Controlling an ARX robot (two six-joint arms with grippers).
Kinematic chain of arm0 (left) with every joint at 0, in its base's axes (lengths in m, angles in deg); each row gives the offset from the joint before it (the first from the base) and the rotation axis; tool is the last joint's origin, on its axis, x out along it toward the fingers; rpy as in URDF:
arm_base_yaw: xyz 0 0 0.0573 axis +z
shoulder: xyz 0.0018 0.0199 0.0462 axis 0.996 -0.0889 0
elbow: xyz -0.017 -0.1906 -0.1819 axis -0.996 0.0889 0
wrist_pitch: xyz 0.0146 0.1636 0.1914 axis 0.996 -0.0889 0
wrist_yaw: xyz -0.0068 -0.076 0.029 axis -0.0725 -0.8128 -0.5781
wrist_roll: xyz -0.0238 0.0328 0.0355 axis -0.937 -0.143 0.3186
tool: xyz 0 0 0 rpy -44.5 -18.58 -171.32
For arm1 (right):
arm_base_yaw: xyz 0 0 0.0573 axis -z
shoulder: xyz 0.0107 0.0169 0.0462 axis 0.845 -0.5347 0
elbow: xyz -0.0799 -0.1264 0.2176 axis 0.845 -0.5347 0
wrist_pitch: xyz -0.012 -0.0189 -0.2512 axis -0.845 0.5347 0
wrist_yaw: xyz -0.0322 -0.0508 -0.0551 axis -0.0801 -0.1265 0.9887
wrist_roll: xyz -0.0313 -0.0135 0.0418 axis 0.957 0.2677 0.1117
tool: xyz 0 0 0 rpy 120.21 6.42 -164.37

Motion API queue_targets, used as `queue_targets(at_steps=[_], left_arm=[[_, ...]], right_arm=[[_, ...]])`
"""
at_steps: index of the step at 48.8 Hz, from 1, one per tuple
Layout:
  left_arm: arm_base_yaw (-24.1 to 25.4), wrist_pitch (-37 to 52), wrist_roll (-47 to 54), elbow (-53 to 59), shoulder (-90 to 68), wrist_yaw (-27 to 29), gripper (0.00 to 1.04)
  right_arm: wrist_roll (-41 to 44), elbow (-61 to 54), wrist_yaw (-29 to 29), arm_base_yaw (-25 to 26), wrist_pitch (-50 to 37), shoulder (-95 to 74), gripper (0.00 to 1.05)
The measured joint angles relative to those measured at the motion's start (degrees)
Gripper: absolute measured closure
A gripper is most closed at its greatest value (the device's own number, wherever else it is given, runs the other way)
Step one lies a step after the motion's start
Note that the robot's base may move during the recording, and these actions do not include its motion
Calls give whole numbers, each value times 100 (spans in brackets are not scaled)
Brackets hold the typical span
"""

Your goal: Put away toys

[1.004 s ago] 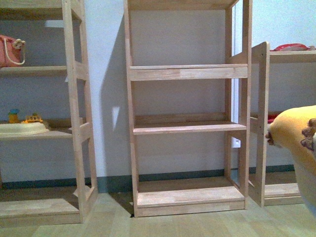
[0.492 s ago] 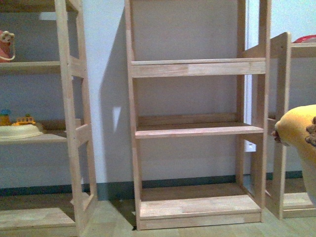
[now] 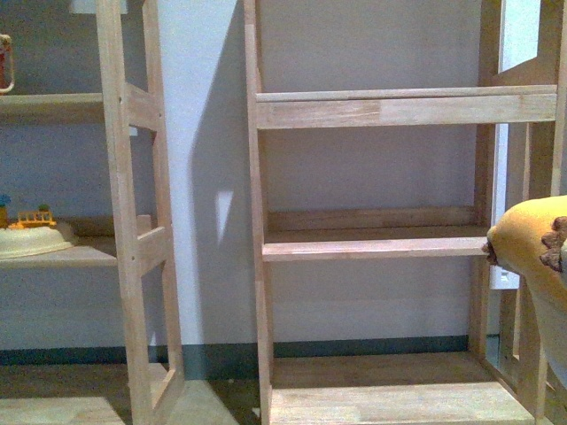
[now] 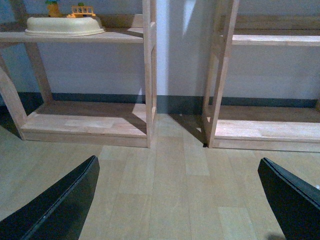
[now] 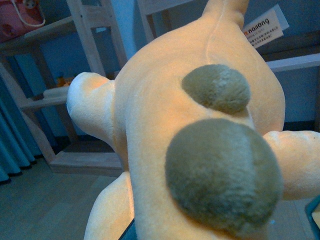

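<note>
The orange-yellow plush toy (image 5: 165,115) fills the right wrist view, with two round brown patches and a white tag at its far end. My right gripper is shut on the plush toy; its fingers are hidden under the toy. In the front view the plush toy (image 3: 532,239) shows at the right edge, level with the middle shelf (image 3: 372,246) of the wooden rack. My left gripper (image 4: 185,200) is open and empty, low over the floor, its black fingers (image 4: 60,205) wide apart.
A wooden rack (image 3: 261,266) stands straight ahead against the wall, with a second rack (image 3: 124,248) to its left. A cream tray with small toys (image 3: 31,235) lies on the left rack's middle shelf, also in the left wrist view (image 4: 62,25).
The racks have grown larger and spread apart in the front view, so the camera has come closer. The plush toy stays at the right edge.
</note>
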Motion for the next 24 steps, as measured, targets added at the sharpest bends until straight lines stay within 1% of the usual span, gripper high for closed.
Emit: queue_targets(at_steps=[24], left_arm=[[0,0,0,0,2,-4,6]], right_arm=[[0,-2,-13,-2,0,0,97]])
